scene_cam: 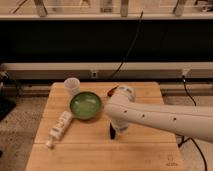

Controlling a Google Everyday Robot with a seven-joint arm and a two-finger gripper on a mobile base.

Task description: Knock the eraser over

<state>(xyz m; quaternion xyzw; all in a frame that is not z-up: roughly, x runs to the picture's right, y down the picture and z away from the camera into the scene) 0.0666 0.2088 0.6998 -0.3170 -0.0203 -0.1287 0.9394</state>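
Observation:
The eraser (112, 132) is a small black block on the wooden table (80, 150), right of the table's middle, with only its lower left part showing. The end of my white arm covers the rest of it. My gripper (119, 128) hangs at that end, right at the eraser and just right of the green bowl (85, 105). I cannot tell whether the eraser still stands upright or whether the gripper touches it.
A white bottle (60, 127) lies on its side at the left. A clear cup (72, 86) stands at the back left. A reddish-brown oblong thing (111, 92) peeks out behind my arm. Cables run along the dark wall behind the table.

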